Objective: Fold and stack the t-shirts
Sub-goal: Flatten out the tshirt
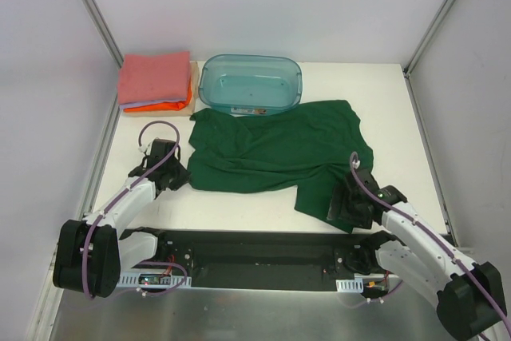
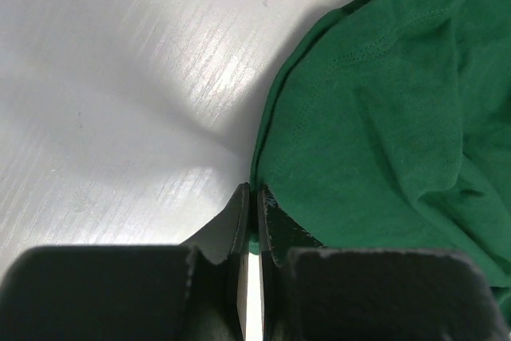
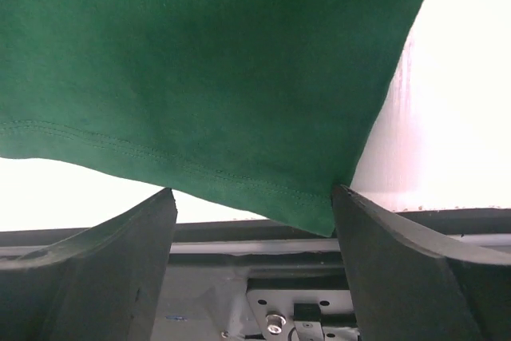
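Note:
A dark green t-shirt lies rumpled and spread across the middle of the table. My left gripper sits at its lower left edge. In the left wrist view the left gripper is shut, with a sliver of the green shirt's edge pinched between the jaws. My right gripper is at the shirt's near right corner. It stands open, and the stitched hem hangs between its fingers, the corner touching the right finger. Folded salmon-pink, lavender and orange t-shirts are stacked at the back left.
A translucent teal plastic bin stands at the back centre, touching the green shirt's far edge. The black base rail runs along the near table edge under the right gripper. Walls and metal posts close in both sides.

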`<state>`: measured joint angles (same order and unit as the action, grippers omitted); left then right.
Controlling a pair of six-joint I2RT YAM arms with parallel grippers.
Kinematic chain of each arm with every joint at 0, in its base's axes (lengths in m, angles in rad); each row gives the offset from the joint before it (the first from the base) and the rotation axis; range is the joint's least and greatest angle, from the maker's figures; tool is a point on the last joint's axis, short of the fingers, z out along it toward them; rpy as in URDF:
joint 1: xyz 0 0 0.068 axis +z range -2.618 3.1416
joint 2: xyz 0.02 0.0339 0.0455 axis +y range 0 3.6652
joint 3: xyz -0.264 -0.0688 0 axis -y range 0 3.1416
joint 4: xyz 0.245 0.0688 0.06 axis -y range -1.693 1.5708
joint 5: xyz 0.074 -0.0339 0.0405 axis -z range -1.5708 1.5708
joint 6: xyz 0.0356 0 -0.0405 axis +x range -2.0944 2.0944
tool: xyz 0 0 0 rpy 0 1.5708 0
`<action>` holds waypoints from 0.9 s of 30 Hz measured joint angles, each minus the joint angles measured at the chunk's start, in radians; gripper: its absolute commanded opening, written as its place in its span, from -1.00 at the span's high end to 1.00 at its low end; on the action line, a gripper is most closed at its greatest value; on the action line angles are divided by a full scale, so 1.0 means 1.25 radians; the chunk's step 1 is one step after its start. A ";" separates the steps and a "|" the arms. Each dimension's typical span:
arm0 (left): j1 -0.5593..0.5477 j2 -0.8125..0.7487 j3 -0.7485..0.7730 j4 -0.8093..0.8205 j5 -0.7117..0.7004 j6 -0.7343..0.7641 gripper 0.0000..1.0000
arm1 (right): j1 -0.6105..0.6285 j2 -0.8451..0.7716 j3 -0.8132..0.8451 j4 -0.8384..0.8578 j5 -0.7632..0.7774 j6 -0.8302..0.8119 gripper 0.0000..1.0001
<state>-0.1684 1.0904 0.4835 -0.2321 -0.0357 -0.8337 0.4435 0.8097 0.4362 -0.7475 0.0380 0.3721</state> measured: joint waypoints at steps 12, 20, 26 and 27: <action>0.000 0.000 -0.002 0.000 -0.003 0.000 1.00 | 0.037 0.036 -0.002 -0.018 0.046 0.045 -0.41; 0.000 0.000 -0.003 0.000 -0.024 0.000 1.00 | 0.048 0.069 0.005 -0.013 0.079 0.065 -0.24; 0.000 0.000 -0.004 0.000 -0.039 0.000 1.00 | 0.063 0.123 0.020 0.007 0.120 0.082 0.08; 0.000 0.000 -0.004 0.000 -0.042 0.000 1.00 | 0.066 0.133 0.023 0.008 0.126 0.084 0.24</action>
<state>-0.1684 1.0904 0.4786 -0.2321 -0.0887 -0.8337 0.5255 0.9760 0.4656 -0.7372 0.1955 0.4774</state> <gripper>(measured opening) 0.011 0.557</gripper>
